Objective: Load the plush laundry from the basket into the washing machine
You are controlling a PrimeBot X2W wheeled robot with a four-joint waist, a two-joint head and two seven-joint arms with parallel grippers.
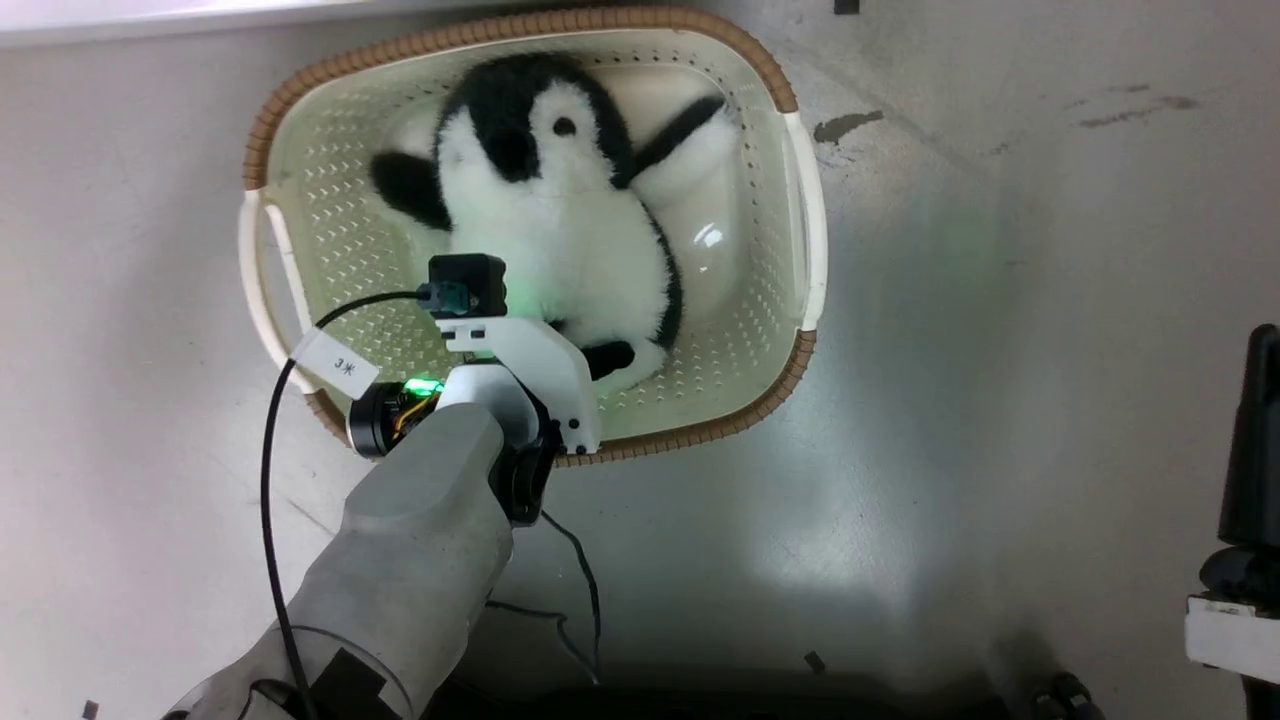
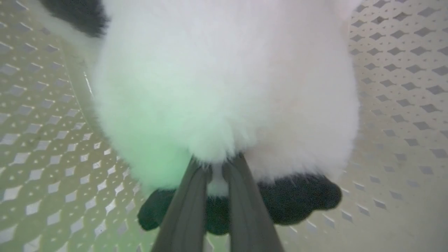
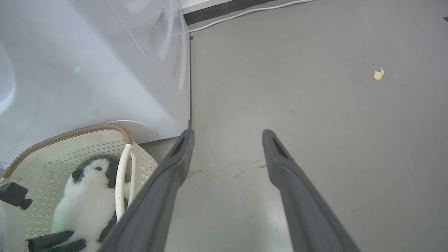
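— Where is the plush laundry [image 1: 560,230]?
— Belly up in the basket [image 1: 770,330], straight ahead of the left gripper [image 2: 217,162]. Its white belly rises beyond the fingertips, and its black feet [image 2: 297,199] spread out on either side of the fingers, just beneath them.

— And that gripper's state?
— Its two fingers are drawn close together, with a tuft of white fur pinched between the tips. The grip is low on the belly, just above the feet. A green glow tints the fur left of the fingers.

— What surrounds it?
— Perforated cream basket walls on both sides of the gripper. In the head view the left wrist reaches in over the near brown rim. A black cable [image 1: 265,500] with a white tag [image 1: 338,365] loops away from the wrist.

— The right gripper [image 3: 227,132]?
— Spread wide with nothing between its fingers, over bare grey floor [image 3: 315,105]. The basket and plush lie to its lower left, well apart from it. The white washing machine [image 3: 87,70] stands beyond the basket, to the gripper's upper left.

— Anything else?
— A small yellowish scrap [image 3: 378,73] lies on the floor, far to the upper right of those fingers.
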